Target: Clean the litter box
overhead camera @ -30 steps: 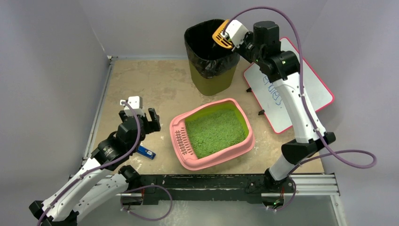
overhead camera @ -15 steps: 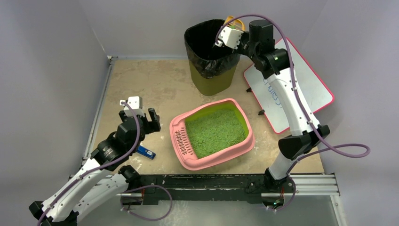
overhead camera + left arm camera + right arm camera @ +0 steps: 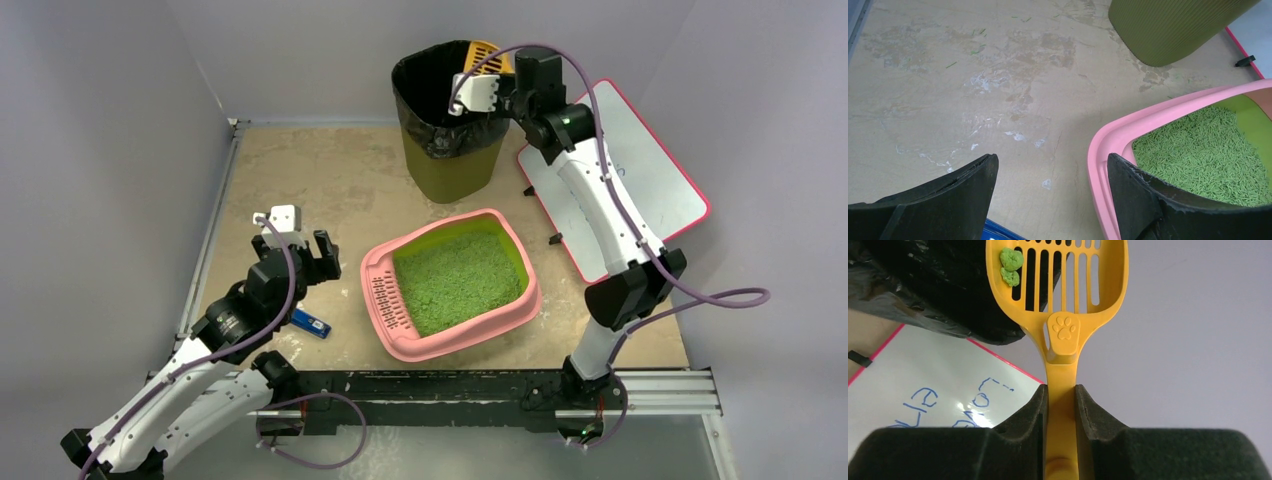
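Litter box [image 3: 455,345] just right of spread left tool [image 3: 298,252], right tool [image 3: 1061,390] clamping scoop [image 3: 1063,330] over bin [image 3: 450,165]

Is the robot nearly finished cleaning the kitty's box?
Partway. Done: two green clumps are out of the litter box, sitting in the yellow scoop. In hand: the right end effector holds that scoop at the bin. Left: tipping them in. The left end effector is open and empty.

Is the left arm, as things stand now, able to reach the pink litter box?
Probably yes. The left gripper is open and close to the litter box rim, with only bare table between them; nothing stands in the way.
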Controlling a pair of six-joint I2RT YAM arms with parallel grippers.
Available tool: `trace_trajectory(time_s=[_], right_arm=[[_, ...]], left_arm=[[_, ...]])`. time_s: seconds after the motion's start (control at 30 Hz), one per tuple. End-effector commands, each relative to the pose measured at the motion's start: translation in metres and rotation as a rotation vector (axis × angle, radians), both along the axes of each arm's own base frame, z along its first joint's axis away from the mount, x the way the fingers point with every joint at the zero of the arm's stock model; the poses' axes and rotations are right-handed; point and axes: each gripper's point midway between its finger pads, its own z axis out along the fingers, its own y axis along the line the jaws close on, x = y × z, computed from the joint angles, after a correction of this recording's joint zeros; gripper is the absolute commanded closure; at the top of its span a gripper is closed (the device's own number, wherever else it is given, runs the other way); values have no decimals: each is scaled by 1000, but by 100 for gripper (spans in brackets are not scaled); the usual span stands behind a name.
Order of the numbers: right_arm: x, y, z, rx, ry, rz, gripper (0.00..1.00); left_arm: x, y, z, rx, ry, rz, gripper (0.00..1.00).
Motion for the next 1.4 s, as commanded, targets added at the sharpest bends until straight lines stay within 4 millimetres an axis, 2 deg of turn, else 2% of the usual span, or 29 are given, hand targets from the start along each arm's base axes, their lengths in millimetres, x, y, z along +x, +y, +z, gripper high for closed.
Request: trace_trajectory(time_s=[0.0,0.2,0.73,1.1,1.37], right_arm=[[4,-6,33,-123,-137,21,100],[0,-9,52,-250,-242,51,100],[-15,-12,70,-428,-347,81,100],[-15,-5,60,-534,-357,131,100],[-12,1,62,-572,-373,143,100]], left_arm=[[3,-2,15,-15,-40,-7,21],[4,-2,14,-12,-38,-8,21],[3,-3,14,-15,-39,-15,21],[2,-4,17,-23,-48,-22,22],[1,-5,17,-24,-51,-30,22]])
